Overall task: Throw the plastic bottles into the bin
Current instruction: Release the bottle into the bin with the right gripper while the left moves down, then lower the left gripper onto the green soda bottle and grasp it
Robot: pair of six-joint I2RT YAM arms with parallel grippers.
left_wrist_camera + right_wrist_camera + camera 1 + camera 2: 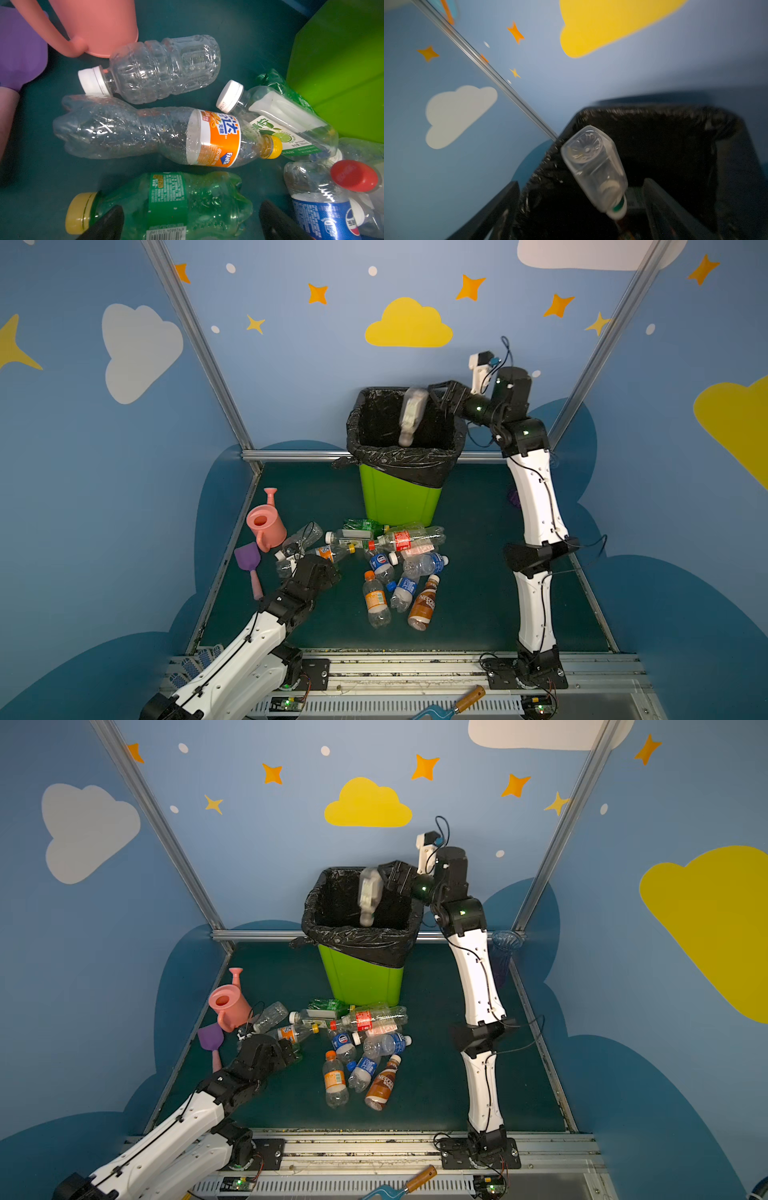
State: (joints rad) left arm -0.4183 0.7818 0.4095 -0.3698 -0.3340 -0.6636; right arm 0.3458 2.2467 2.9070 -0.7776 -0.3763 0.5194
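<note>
Clear squarish bottle (591, 164) hangs free between right gripper's (580, 182) parted jaws over crinkly black-lined bin (399, 497).

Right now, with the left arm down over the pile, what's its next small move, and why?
Probably lower the left gripper slightly and close it on the green bottle. Its jaws are open and straddle that bottle's body, and the bottle lies on its side with nothing on top of it, so a straight pinch looks feasible.
</note>
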